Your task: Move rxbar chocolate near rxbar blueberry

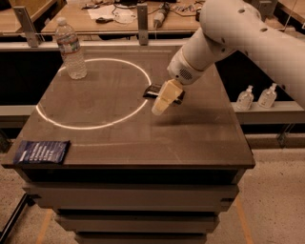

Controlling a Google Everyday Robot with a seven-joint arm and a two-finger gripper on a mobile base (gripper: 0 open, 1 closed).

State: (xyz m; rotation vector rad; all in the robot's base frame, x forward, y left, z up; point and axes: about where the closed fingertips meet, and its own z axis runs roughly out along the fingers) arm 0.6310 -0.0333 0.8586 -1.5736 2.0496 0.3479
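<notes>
The rxbar chocolate [153, 90], a small black bar, lies on the dark table [190, 138] at the right edge of a white painted circle. My gripper [160, 107] hangs from the white arm directly in front of the bar and covers its middle. Whether it touches the bar I cannot tell. The rxbar blueberry [42, 151], a dark-blue wrapper with white text, lies flat at the table's front left corner, far from the bar and the gripper.
A clear water bottle [71, 48] stands upright at the table's back left, on the circle's rim. A cluttered bench [119, 14] runs behind the table. Two small bottles [257, 96] stand on a low shelf to the right.
</notes>
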